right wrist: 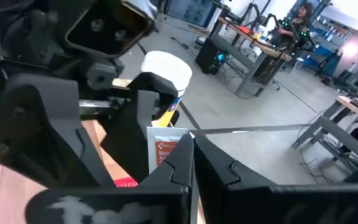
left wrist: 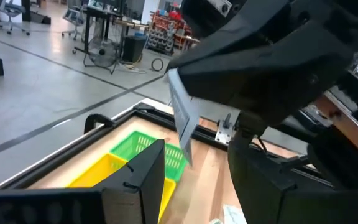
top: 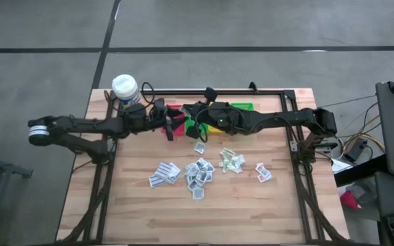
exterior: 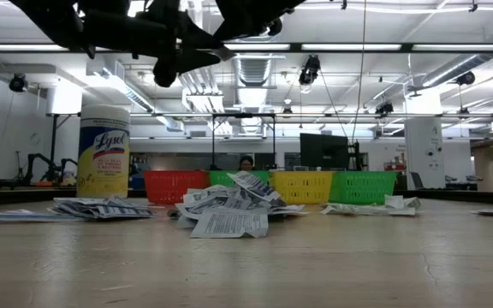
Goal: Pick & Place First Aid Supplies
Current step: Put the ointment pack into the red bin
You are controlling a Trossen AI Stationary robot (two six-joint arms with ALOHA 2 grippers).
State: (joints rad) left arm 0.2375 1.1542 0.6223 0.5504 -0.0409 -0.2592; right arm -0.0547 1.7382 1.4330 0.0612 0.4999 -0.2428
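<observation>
Overhead, right gripper shut on a sachet between open left gripper's fingers, above bins.

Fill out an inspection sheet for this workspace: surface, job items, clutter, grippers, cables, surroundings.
Surface: wooden table, bare at the near edge.
Job items: sachets scattered mid-table in loose piles; one sachet pinched in the right gripper.
Clutter: wipes canister at the far left corner; red, yellow and green bins along the far edge.
Grippers: right gripper shut on a sachet, raised above the bins; left gripper open, facing it closely, the sachet between its fingers.
Cables: wires off the table's right side.
Surroundings: open lab floor, desks, a person behind the bins.
</observation>
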